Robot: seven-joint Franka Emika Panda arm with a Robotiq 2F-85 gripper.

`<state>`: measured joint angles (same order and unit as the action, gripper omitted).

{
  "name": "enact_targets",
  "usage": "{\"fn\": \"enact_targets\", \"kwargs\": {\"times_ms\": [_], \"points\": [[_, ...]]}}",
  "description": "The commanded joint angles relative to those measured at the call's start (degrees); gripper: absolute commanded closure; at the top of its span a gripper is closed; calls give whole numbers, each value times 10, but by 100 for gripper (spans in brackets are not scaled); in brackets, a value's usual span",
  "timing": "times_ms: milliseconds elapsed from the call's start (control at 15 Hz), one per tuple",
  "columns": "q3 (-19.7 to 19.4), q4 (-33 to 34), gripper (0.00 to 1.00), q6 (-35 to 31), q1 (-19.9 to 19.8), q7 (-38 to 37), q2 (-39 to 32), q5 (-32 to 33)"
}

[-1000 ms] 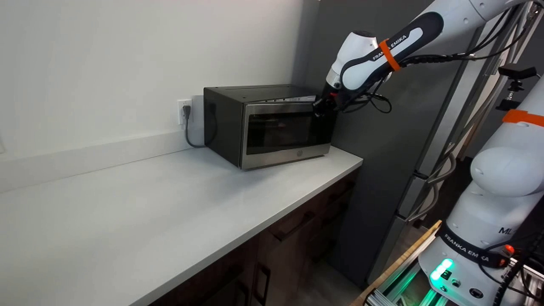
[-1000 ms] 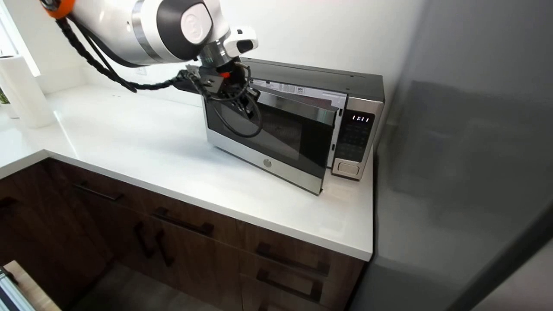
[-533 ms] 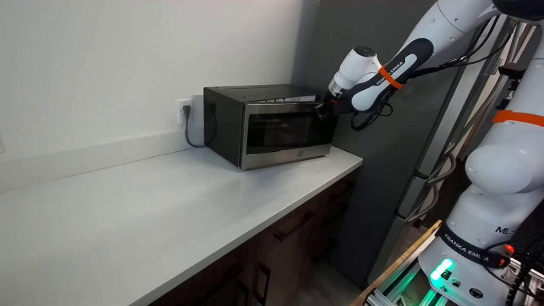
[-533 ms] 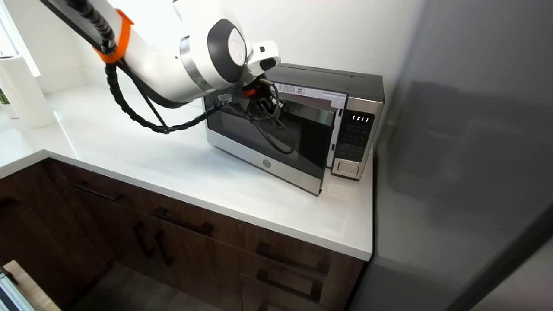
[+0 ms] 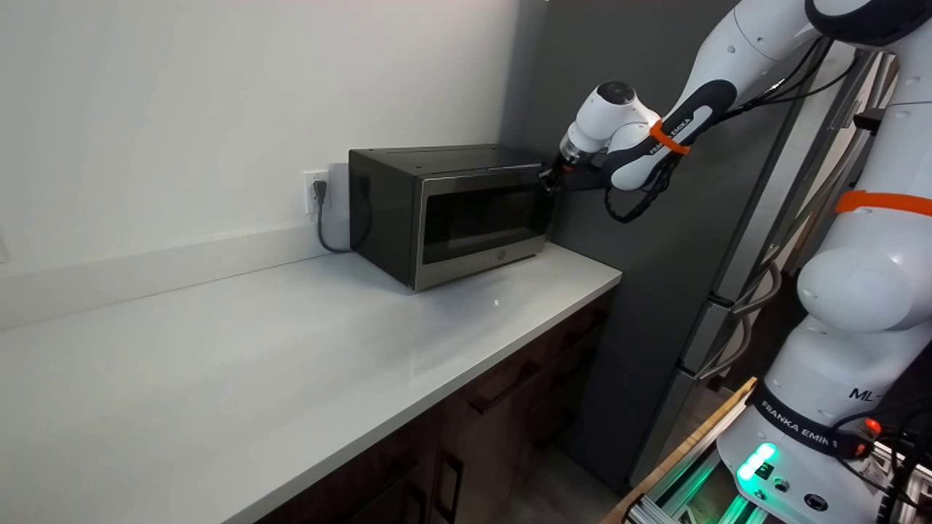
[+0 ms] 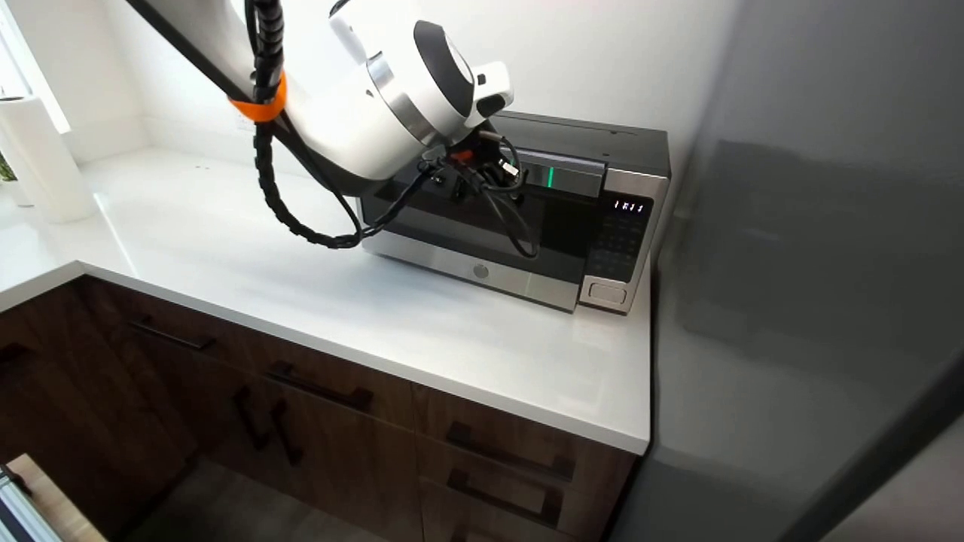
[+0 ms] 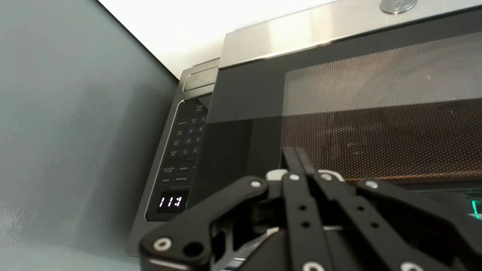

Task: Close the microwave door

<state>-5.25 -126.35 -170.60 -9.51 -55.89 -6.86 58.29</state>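
A robot arm (image 5: 848,287) holds its gripper (image 7: 297,151) at the face of a microwave door (image 5: 477,222), toward the upper part of the side that swings. The fingers (image 7: 290,159) are pressed together with nothing between them; whether their tips touch the door cannot be told. The microwave (image 5: 386,215) stands at the end of a white table (image 5: 255,349), just beside a tall grey panel (image 6: 813,248). Its door spans most of the front, the free edge right alongside the control panel (image 6: 619,241). It appears all but closed, though no view confirms a latch has caught.

By its look, the door should handle as a stiff slab, its weight borne by the hinge, with most resistance likely in the last push. The window (image 7: 376,124) looks hard and slick, liable to let the tips slide and best spared a sharp knock. No grasp seems called for: a steady, square press near the free edge, where leverage is greatest, should serve, and the metal lower strip (image 7: 278,41) looks a sturdy alternative. Too hard a shove could slide the whole oven.
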Motion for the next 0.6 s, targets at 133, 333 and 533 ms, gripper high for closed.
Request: {"fn": "enact_targets", "kwargs": {"times_ms": [133,333,533], "points": [[0,4,100,0,1,-3,-4,0],[-10,31,100,-31,-1,-26,-37,26],[-22,57,100,-77,-5,-21,-70,35]]}}
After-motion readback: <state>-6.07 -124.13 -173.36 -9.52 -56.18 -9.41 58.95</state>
